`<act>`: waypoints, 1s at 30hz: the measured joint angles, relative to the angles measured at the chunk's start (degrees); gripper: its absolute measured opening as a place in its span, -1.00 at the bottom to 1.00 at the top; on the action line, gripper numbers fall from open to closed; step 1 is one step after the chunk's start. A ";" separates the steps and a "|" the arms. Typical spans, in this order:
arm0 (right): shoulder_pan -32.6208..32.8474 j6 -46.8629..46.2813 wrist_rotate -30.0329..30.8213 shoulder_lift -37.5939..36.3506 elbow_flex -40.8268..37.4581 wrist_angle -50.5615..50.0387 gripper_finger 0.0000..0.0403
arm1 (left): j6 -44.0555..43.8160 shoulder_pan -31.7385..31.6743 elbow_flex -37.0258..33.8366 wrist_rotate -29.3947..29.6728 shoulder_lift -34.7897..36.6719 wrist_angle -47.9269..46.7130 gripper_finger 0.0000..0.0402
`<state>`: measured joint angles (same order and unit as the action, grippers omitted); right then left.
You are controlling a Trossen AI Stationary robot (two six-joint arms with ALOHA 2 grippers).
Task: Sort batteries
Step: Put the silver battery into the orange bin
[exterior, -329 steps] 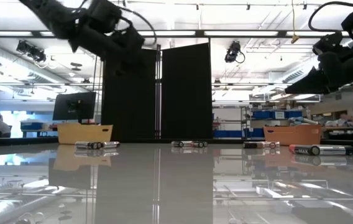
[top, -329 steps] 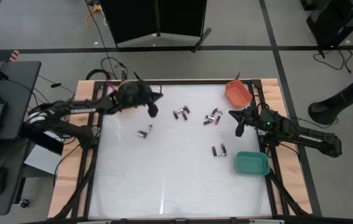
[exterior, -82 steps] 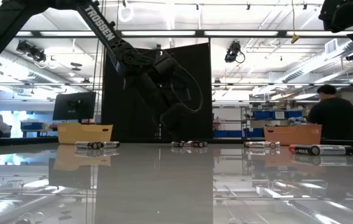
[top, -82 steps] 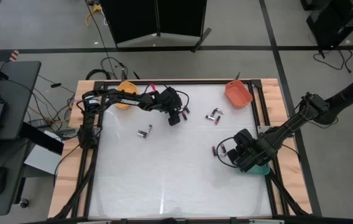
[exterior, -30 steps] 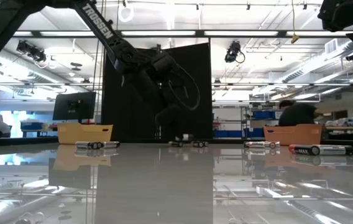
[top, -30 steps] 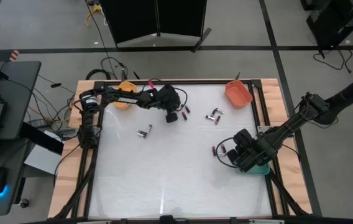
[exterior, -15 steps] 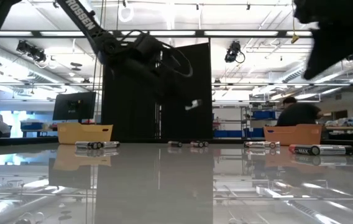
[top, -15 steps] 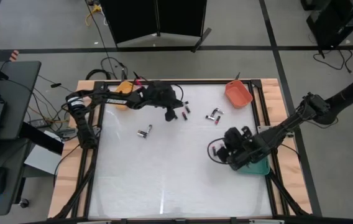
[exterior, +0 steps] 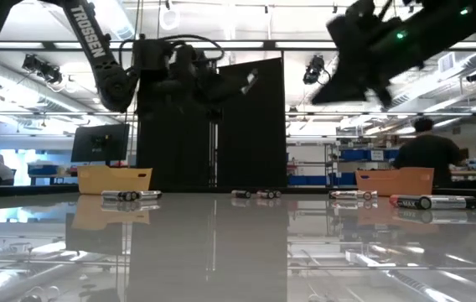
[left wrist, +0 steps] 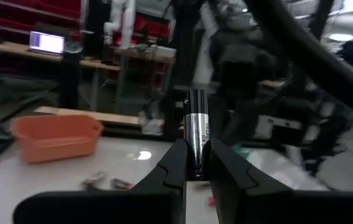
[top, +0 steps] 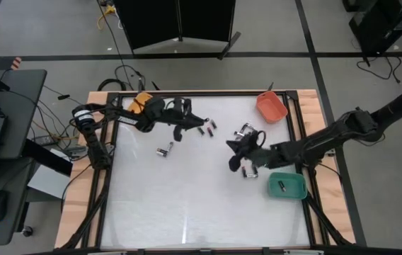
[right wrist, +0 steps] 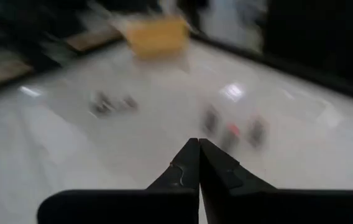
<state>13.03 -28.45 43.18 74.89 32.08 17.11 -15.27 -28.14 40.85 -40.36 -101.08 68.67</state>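
Left end effector (left wrist: 195, 163) pinches a battery (left wrist: 196, 134), clearest at its wrist.

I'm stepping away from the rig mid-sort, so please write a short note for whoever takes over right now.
Left claw: shut on a battery, raised above the table near the middle.
Right claw: shut, empty, above mid-table.
Done: one battery in the green tray.
Left: loose batteries on the table: a group of three in the middle, a pair, a group near the red-orange tray, and three beside the green tray.
Next, likely: drop the held battery, then clear the rest.
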 joint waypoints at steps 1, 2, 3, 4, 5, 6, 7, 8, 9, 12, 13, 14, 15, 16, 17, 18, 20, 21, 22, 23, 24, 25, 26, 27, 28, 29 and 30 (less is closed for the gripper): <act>-1.12 4.32 -2.14 0.00 -1.75 8.18 -0.93 | -0.81 0.00 -0.09 -0.74 -0.01 0.77 -0.76; -2.17 8.01 -4.16 0.00 -3.13 15.01 -0.92 | -1.71 0.06 -0.09 -1.10 -0.02 1.60 -0.76; -3.24 11.21 -5.81 0.00 -4.24 20.89 -0.91 | -2.17 0.26 -0.09 -1.34 -0.02 2.69 -0.76; -4.01 13.93 -7.25 0.00 -4.98 25.44 -0.90 | -2.73 0.49 -0.09 -1.31 -0.02 3.58 -0.76; -4.63 16.60 -8.48 0.00 -5.43 28.91 -0.88 | -3.16 0.74 -0.09 -1.33 -0.02 4.56 -0.76; -5.12 18.88 -9.57 0.00 -5.51 31.41 -0.86 | -3.84 1.01 -0.09 -1.33 -0.02 5.50 -0.76; -5.49 20.62 -10.95 0.00 -5.39 33.11 -0.83 | -4.58 1.31 -0.07 -1.33 -0.02 6.61 -0.76; -5.79 21.89 -12.11 -0.02 -4.89 33.70 -0.80 | -5.13 1.65 0.05 -1.35 -0.02 7.59 -0.76; -6.03 22.90 -13.04 -0.02 -4.26 33.93 -0.76 | -6.06 2.01 0.41 -1.35 -0.02 8.27 -0.76; -6.16 26.02 -13.66 -0.02 -2.03 34.02 -0.61 | -9.03 3.30 2.19 -1.32 -0.02 8.33 -0.76; -6.16 27.01 -13.68 -0.02 -1.41 34.22 -0.55 | -9.18 3.80 2.85 -1.29 -0.02 8.27 -0.76; -6.14 27.76 -13.68 -0.02 -0.76 34.22 -0.49 | -9.18 4.32 3.52 -1.25 -0.02 8.21 -0.76; -6.14 28.48 -13.68 -0.02 -0.11 34.24 -0.44 | -9.17 4.77 4.12 -1.18 -0.02 8.19 -0.76; -6.14 29.05 -13.68 -0.02 0.50 34.26 -0.38 | -9.17 5.22 4.71 -1.20 -0.02 8.16 -0.76; -6.14 29.78 -13.69 -0.02 1.08 34.29 -0.33 | -9.18 5.62 5.40 -1.22 -0.02 8.13 -0.76; -6.14 30.27 -13.68 -0.02 1.58 34.31 -0.28 | -9.16 5.95 6.01 -1.23 -0.02 8.14 -0.76; -6.14 31.16 -13.69 -0.02 2.19 34.28 -0.20 | -9.13 6.58 7.21 -1.14 -0.02 7.68 -0.76; -6.17 31.69 -13.69 -0.02 2.44 34.27 -0.17 | -9.15 6.88 7.83 -1.10 -0.02 6.98 -0.76; -6.28 32.11 -13.70 -0.02 2.61 34.28 -0.14 | -9.02 7.22 8.56 -1.08 -0.02 6.02 -0.76; -6.38 32.43 -13.70 -0.02 2.78 34.31 -0.12 | -8.82 7.54 9.25 -1.07 -0.04 5.13 -0.76; -6.38 32.66 -13.72 -0.02 2.90 34.31 -0.10 | -8.50 7.76 9.85 -1.04 -0.04 4.31 -0.76; -6.42 32.77 -13.71 -0.02 2.92 34.31 -0.09 | -7.77 8.09 10.43 -0.96 -0.04 3.50 -0.76; -6.42 32.77 -13.70 -0.02 3.00 34.31 -0.09 | -7.24 8.39 11.05 -0.82 -0.04 2.43 -0.76; -6.42 32.77 -13.71 -0.02 3.06 34.44 -0.08 | -6.63 8.50 11.53 -0.74 -0.04 1.54 -0.76; -6.42 32.77 -13.72 -0.02 3.07 34.75 -0.08 | -6.09 8.70 11.92 -0.70 -0.04 0.76 -0.76; -6.42 32.81 -13.72 -0.02 3.09 35.01 -0.09 | -5.75 8.82 12.39 -0.59 -0.07 -0.01 -0.76; -6.42 33.03 -13.72 -0.02 3.10 35.19 -0.09 | -5.22 9.01 12.76 -0.26 -0.07 -0.65 -0.76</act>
<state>6.61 4.58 29.45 74.87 35.18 52.31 -20.49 -19.13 53.60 -40.62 -101.14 68.02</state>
